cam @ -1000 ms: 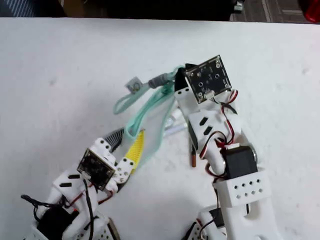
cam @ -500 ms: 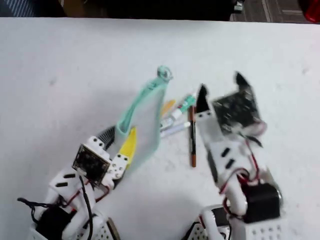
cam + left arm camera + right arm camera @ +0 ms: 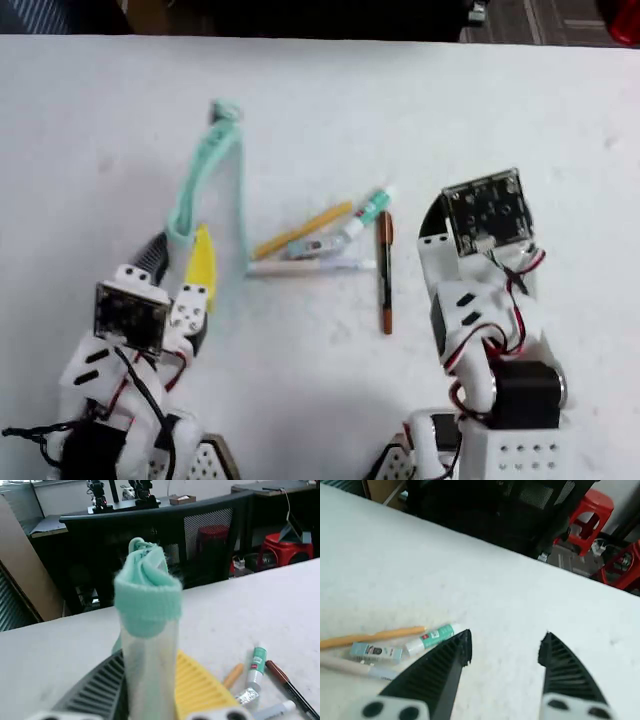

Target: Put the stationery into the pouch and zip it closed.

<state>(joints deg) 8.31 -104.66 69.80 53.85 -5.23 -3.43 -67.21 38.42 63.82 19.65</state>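
Your white table (image 3: 330,90) carries everything. The pouch (image 3: 195,180), clear with mint-green trim, is pinched at one end between your left gripper's (image 3: 183,240) jaws. One finger is yellow and the other dark, and they are pressed onto the pouch from both sides. The pouch runs out past the fingertips, away from the arm, with its zip pull at the far end. Your right gripper (image 3: 506,640) has its two dark jaws spread apart with nothing between them, only bare table beyond the tips.

The stationery lies loose on the table between the two grippers, outside the pouch. The brown pen (image 3: 385,270) lies closest alongside your right jaws, on the side toward your left arm. The yellow pencil (image 3: 300,230) and a white pen (image 3: 300,267) lie beyond it, toward the left jaws. The white tube with a green cap (image 3: 432,637) has its cap end just beside one right fingertip. A small pale-blue piece (image 3: 375,651) sits between pencil and white pen.
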